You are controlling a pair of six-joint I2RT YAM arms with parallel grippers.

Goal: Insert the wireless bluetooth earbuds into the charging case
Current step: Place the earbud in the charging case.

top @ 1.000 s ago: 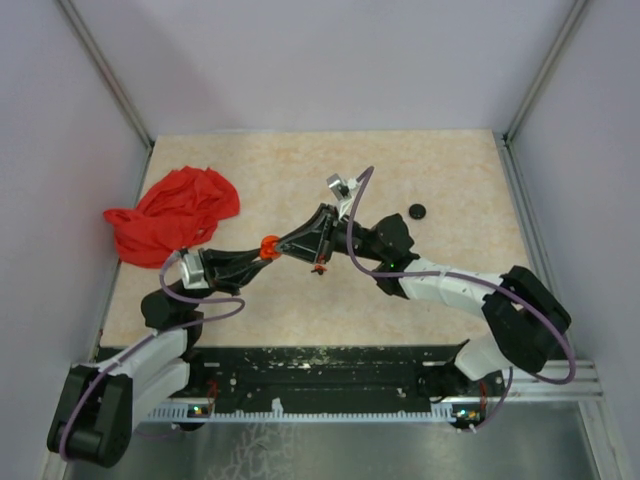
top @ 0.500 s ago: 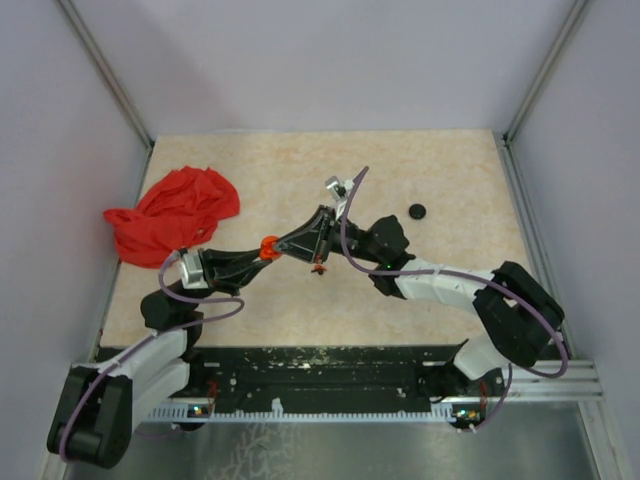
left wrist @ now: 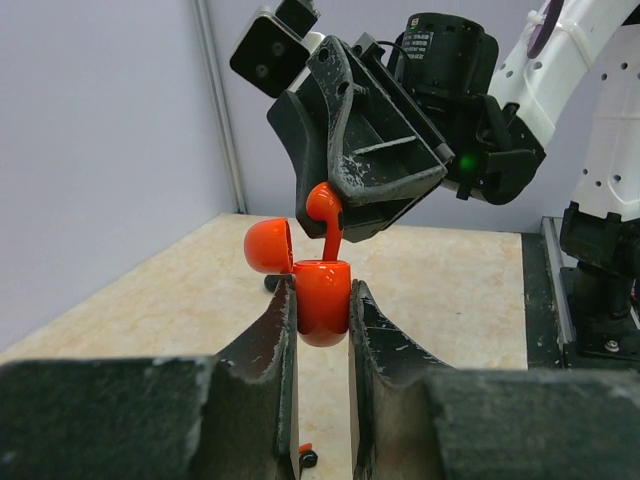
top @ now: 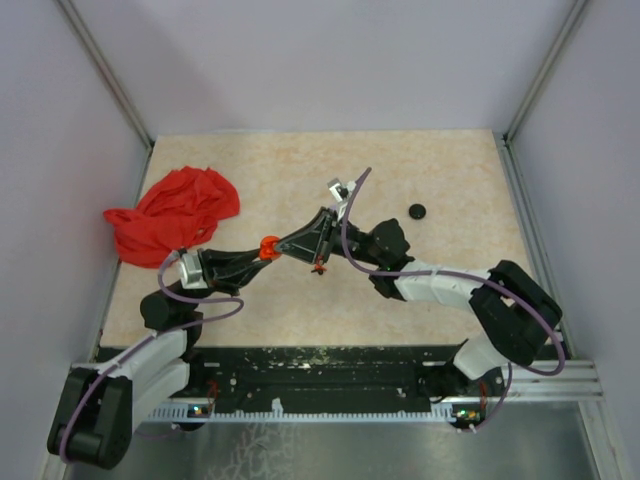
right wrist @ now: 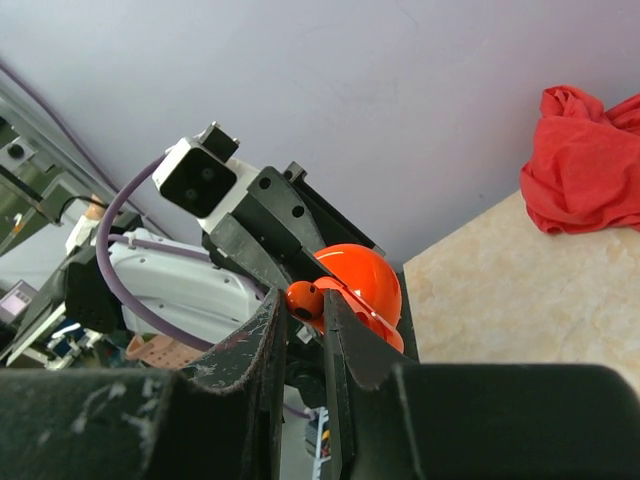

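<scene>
My left gripper (left wrist: 322,292) is shut on the orange charging case (left wrist: 322,297), held upright above the table with its lid (left wrist: 268,245) swung open to the left. My right gripper (left wrist: 327,212) comes in from the right, shut on an orange earbud (left wrist: 324,203) whose stem points down into the case's opening. In the right wrist view the earbud (right wrist: 305,299) sits pinched between the fingers, with the case (right wrist: 362,284) right behind it. From above, the two grippers meet over the table's middle at the case (top: 268,246). A small reddish-orange and black earbud bit (top: 319,266) lies on the table below them.
A crumpled red cloth (top: 176,209) lies at the table's left edge. A small round black disc (top: 417,211) sits beyond the right arm. Walls close in the table on three sides.
The right arm's elbow and forearm have drifted slightly left. Both grippers, the case and the earbud stay where they were.
</scene>
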